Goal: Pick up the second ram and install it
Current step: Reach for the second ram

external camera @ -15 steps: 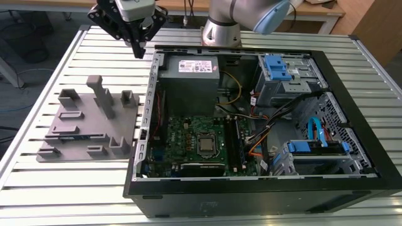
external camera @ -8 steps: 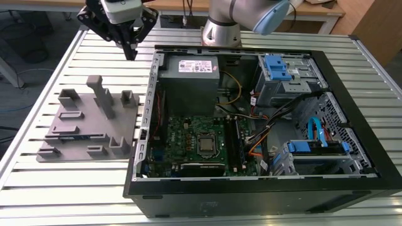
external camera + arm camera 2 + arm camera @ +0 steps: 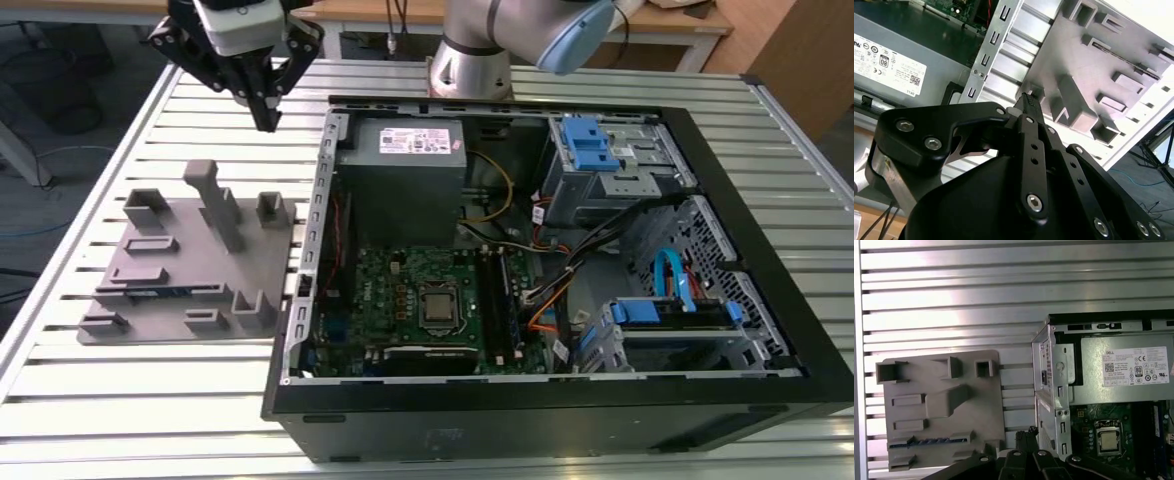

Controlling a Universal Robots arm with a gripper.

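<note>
The second ram is a thin dark blue stick lying in a slot near the front of the grey holder tray; in the first wrist view the ram sits low on the tray. My gripper hangs high over the slatted table beyond the tray's far end, close to the computer case's back corner. Its black fingers are pressed together with nothing between them. The fingertips are well apart from the ram.
The open computer case fills the exterior view's right, with the green motherboard, power supply and blue drive bays inside. The tray carries several upright blocks. The table edge runs along the exterior view's left.
</note>
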